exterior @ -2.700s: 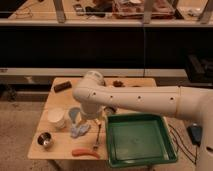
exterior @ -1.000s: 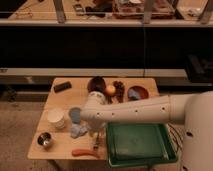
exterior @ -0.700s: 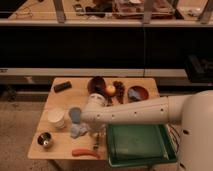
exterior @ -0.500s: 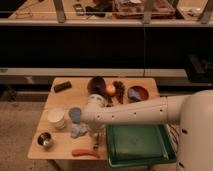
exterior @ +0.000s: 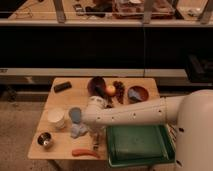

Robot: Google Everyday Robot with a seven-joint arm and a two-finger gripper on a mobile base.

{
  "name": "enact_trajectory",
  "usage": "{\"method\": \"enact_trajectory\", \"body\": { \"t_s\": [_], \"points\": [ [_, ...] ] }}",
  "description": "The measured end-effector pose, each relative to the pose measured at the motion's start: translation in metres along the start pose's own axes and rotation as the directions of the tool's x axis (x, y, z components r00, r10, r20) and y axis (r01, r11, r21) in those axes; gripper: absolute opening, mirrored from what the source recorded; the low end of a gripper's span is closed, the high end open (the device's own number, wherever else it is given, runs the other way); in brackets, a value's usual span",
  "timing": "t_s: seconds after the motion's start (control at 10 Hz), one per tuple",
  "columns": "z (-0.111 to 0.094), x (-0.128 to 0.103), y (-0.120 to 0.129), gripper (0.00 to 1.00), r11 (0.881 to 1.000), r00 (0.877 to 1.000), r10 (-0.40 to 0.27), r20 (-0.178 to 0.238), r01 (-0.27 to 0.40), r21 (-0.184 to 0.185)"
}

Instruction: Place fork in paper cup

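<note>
At the front edge of the worktop (exterior: 57, 150) lies an orange sausage-shaped thing (exterior: 85, 152). The fork (exterior: 95, 145) lies just behind it, beside the green tray (exterior: 140, 145). A small steel cup (exterior: 45, 140) stands to the left. The gripper (exterior: 96, 133) hangs over the fork's far end; whether it is wide or narrow cannot be told. Farther back the paper cup (exterior: 56, 118) stands upright, with a blue-grey cup (exterior: 75, 114) beside it.

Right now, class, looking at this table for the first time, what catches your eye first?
A big white robot arm stretches across the middle of the table, its hand pointing down left of the green tray at front right. A white paper cup stands at the left.
</note>
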Motion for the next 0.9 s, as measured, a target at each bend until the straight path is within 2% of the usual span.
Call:
{"method": "enact_trajectory", "body": {
  "t_s": [0.7,0.9],
  "points": [
    [0.012,0.010,0.001,0.44,0.999,0.999,0.032,0.009,-0.032,0.017],
    [0.016,0.012,0.000,0.27,0.999,0.999,0.037,0.022,-0.038,0.020]
  ]
}}
